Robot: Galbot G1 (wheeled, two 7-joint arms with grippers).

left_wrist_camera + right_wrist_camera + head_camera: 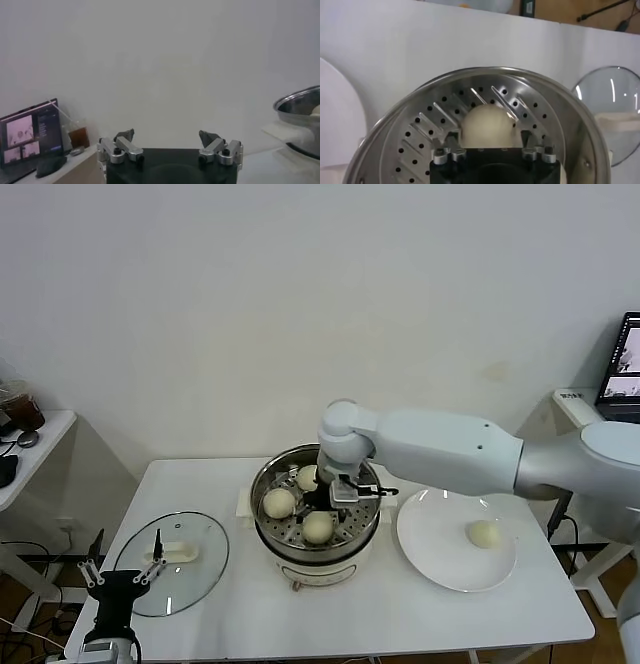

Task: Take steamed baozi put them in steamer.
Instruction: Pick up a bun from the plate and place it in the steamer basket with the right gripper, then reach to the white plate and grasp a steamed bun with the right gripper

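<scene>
Your right tool point(345, 487) is down inside the steamer point(268, 471), its fingers spread around a bun point(488, 126) on the tray. Two more buns point(279, 503) lie there, and one bun point(484, 534) is on the plate point(430, 549) at right. Your left tool point(170, 141) waits wide open at the counter point(200, 614) near-left.

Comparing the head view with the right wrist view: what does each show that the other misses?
Head only: the plate's last baozi, three baozi in the steamer, the parked left gripper, open, off the table's front-left corner.

Right wrist only: a close look at the perforated tray and the bun between the right gripper's fingers.

Both: steamer, glass lid, white plate, table.
</scene>
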